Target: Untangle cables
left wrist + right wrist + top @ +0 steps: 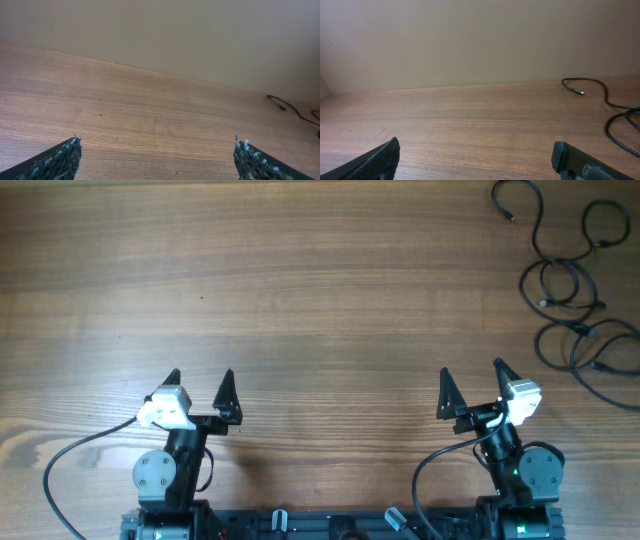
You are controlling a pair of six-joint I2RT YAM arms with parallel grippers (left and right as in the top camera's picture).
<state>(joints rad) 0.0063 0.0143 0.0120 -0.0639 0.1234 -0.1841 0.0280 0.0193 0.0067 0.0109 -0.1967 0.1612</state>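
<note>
Cables [580, 327] lie looped at far right, well beyond the right gripper [471, 370]; it and the left gripper [200, 375] stand spread, empty.

We see black, pointed fingers [228, 394] on our left end effector [200, 388] and right end effector [471, 383], white housings [166, 408] behind, black wires [80, 445] trailing.

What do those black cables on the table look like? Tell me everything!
The cables are thin, black and bendy-looking, with small plug ends. They lie in loose, overlapping loops on the wooden table, at its far right side. Nothing holds them: the left gripper and right gripper are open, well away.
</note>
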